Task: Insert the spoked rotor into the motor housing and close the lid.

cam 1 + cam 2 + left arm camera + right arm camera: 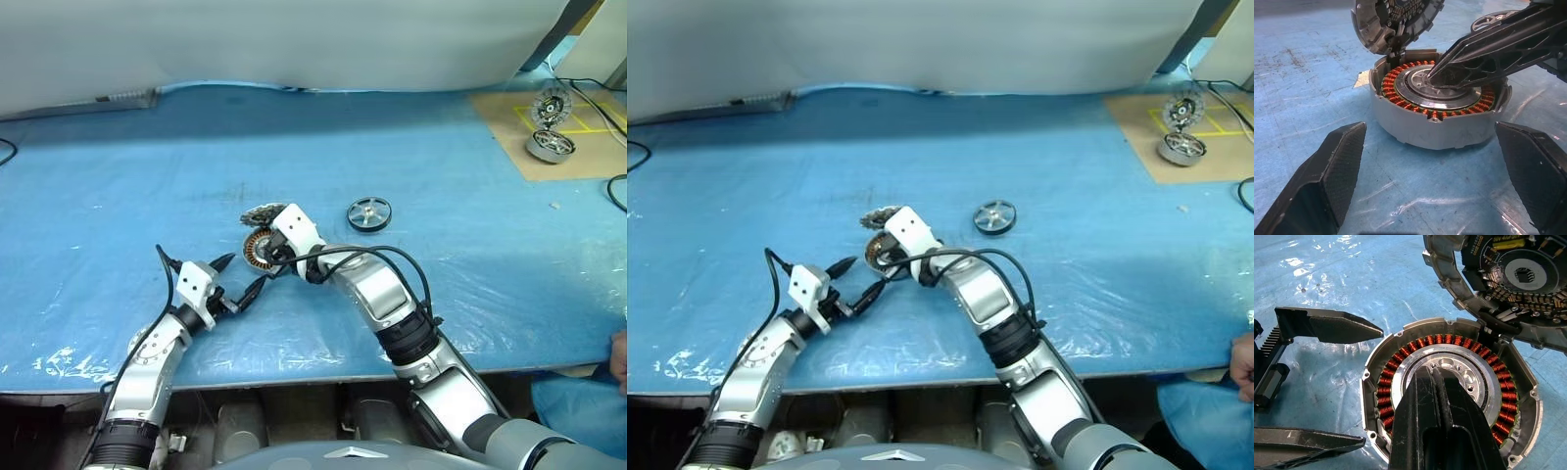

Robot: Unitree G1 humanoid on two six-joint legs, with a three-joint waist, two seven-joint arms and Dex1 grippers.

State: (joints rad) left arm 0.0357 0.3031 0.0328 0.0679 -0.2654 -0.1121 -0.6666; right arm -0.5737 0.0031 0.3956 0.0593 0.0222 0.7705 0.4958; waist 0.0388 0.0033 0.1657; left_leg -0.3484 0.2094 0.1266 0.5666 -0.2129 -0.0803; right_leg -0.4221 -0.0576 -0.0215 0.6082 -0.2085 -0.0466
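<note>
Copper windings ring the motor housing [1449, 396] on the blue table cover [441, 157]; its lid [1508, 279] stands swung up at the far rim. Pressed together, the right gripper [1437, 78] fingertips seem to touch the housing's centre. Left gripper [243, 277] gapes wide just beside the housing. Spoked rotor [368, 212] lies apart, to the housing's right
</note>
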